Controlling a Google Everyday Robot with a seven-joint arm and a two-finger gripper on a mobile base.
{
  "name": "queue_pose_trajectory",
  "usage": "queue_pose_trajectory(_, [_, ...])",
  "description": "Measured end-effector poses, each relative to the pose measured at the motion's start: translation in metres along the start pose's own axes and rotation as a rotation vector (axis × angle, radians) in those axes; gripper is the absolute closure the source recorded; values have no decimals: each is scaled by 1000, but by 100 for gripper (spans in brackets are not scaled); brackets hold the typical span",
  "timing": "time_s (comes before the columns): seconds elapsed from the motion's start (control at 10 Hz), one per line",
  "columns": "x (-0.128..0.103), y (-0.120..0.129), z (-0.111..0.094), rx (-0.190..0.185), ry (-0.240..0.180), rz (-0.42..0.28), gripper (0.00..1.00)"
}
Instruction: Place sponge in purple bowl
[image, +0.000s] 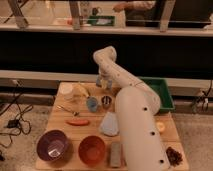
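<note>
The arm (134, 115) was off-white, and its gripper (104, 83), hanging over the far end of the table (62, 120), looked grey. The tabletop was pale wood. The purple bowl (52, 146) had a paler inside; beside it sat an orange-red bowl (92, 149). The sponge (92, 103) was blue-grey — the folded cloth (109, 124) paler blue-grey. A green tray (162, 92) lay at the right.

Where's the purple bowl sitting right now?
The purple bowl sits at the table's front left corner, directly left of the orange bowl. The gripper is far from it, over the table's back edge.
</note>
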Motion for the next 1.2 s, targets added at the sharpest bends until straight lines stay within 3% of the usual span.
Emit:
queue_pose_trajectory(0.6, [6,8,-29,-82,10,73,100])
queue_pose_trajectory(1.2, [7,10,-30,-87,10,74,100])
